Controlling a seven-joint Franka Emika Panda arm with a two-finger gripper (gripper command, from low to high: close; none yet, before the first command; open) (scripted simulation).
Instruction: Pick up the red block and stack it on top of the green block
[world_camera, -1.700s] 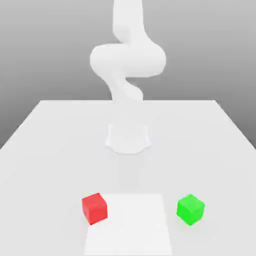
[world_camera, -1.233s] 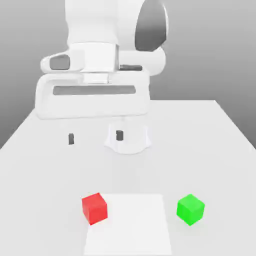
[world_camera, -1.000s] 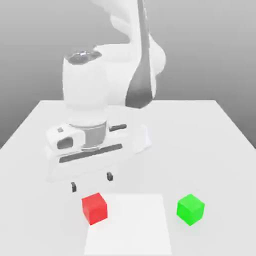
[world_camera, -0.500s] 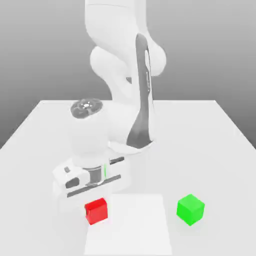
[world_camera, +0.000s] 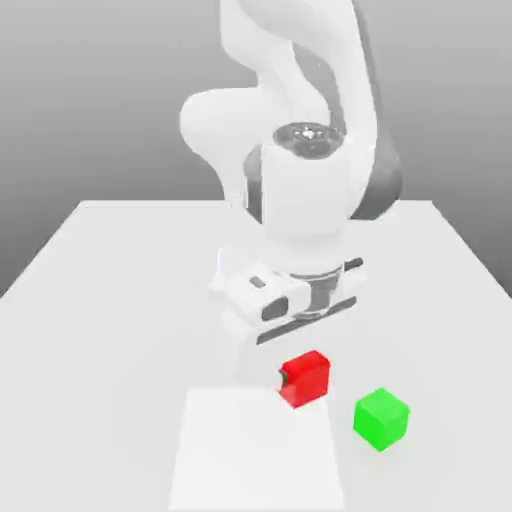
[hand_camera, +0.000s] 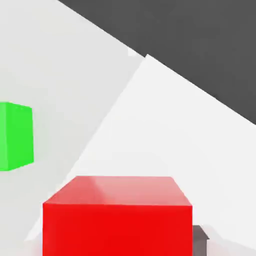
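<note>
Red block (world_camera: 306, 378) got lifted off the tabletop (world_camera: 110, 330) and carried toward the green block (world_camera: 381, 419); end effector (world_camera: 300, 375) grips it. Transport step, next center it above green, then lower.

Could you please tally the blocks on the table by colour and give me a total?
Red: 1, the red block, held in the pincer
Green: 1, the green block, resting on the table
Total: 2 blocks
</note>
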